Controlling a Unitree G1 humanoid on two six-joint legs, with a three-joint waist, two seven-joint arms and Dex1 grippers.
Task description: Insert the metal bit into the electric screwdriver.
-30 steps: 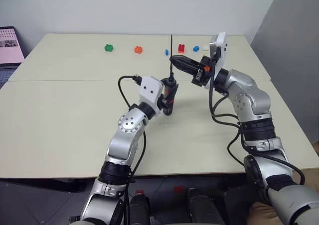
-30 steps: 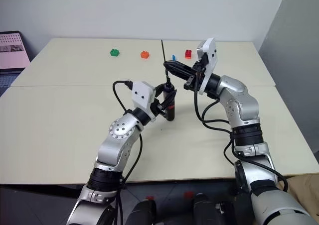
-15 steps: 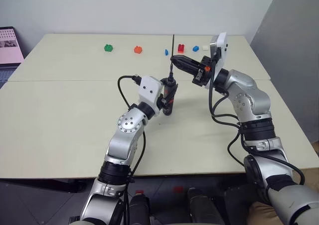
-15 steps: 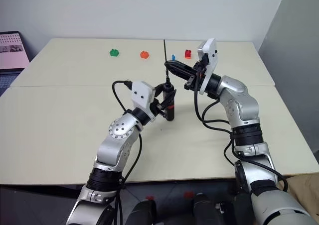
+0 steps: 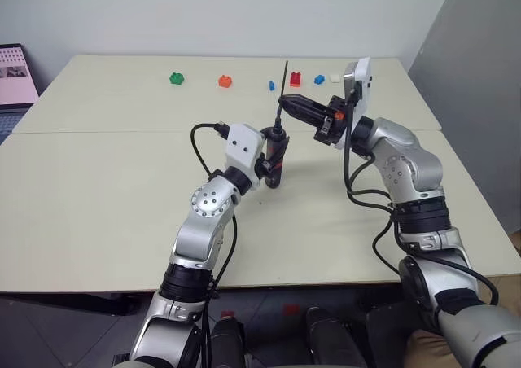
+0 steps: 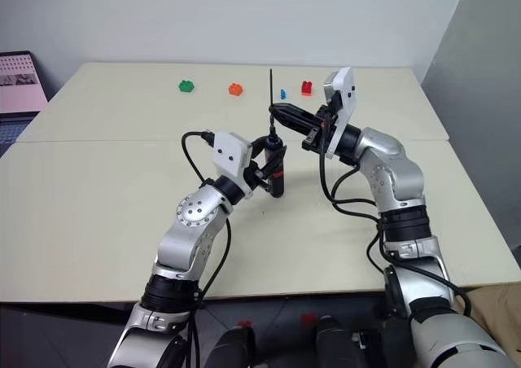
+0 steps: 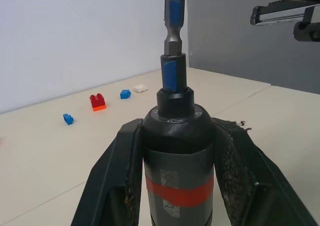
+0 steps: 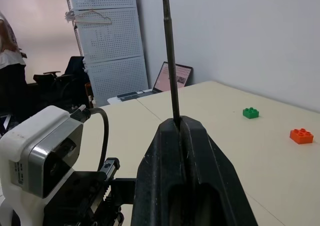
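Bit [image 5: 284, 81] stood nearly upright above the table [image 5: 98, 189] in the left eye view, pinched near its lower part by the right gripper [image 5: 282, 102], whose fingers were clamped on it. Its lower end met the tip of the screwdriver [image 5: 276, 158], which the left gripper [image 5: 274, 163] grasped around the body, tip up. Small bricks lay well behind: green [image 5: 177, 78], orange [image 5: 225, 81], blue [image 5: 272, 85], red [image 5: 295, 79].

The right eye view showed the same: bit [image 6: 271, 87] over the screwdriver [image 6: 277, 171], both held above the table.

From the left wrist, the screwdriver [image 7: 177, 161] sat clenched between the two fingers [image 7: 117, 178], a red band around its body, and the bit [image 7: 174, 16] rose from its collar.

From the right wrist, the bit [image 8: 170, 56] rose straight from between the closed fingers [image 8: 162, 171]. A laptop [image 8: 172, 77] stood past the table's left edge.
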